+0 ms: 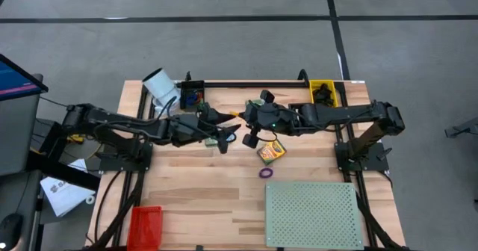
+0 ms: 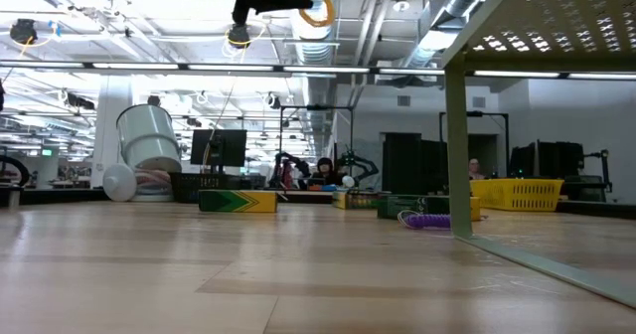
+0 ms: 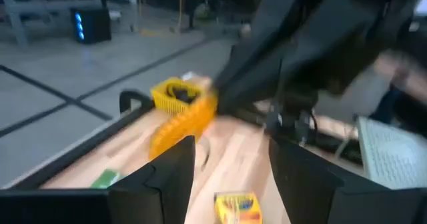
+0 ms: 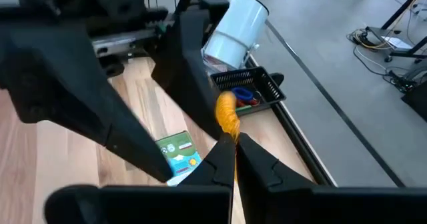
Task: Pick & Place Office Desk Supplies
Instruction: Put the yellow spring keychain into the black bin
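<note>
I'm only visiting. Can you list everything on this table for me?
orange ring: one, orange, held in the air over the table's far middle
crayon box: one, yellow-orange, table middle
purple ring: one, purple, beside the crayon box
green boxes: two, green, on the wood, one under the left gripper, one behind the right gripper
black basket: one, black, far edge, small items inside
yellow bin: one, yellow, far right edge, dark items inside
white cylinder: one, white, far left corner
perforated board: one, pale green, near right
red tray: one, red, near left corner
left gripper: open, facing the orange ring
right gripper: shut on the orange ring
</note>
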Available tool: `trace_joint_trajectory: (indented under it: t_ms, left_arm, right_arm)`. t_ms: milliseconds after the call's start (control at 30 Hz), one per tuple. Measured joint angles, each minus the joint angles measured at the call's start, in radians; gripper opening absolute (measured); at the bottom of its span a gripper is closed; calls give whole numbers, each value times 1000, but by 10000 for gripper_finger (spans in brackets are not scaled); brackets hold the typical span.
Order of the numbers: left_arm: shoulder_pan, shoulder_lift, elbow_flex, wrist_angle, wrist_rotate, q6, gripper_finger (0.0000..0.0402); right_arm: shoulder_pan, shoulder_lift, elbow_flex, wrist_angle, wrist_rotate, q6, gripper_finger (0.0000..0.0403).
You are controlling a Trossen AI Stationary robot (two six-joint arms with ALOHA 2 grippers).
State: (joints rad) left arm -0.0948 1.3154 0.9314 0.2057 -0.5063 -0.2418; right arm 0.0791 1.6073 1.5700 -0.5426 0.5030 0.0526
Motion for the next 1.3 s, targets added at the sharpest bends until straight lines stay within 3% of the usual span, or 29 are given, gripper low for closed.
trace_joint_trajectory:
  t_ms: [133,467,533,733,1300]
  left_arm:
    - [0,-2,1,18,1,-1,183]
    - [-63,-63,3,-19,187,-9,168]
    - [-85,-84,1,-37,177,-4,164]
    - [-109,-144,3,-80,-1,49,157]
    - [-34,-96,1,-114,-8,110,192]
  right_arm:
    - [6,0,0,-1,0,0,0]
    - [6,0,0,-4,0,-3,0]
    - [7,0,0,-5,-3,-3,0]
    - [13,0,0,3,-4,-4,0]
    - [39,0,0,5,-6,5,0]
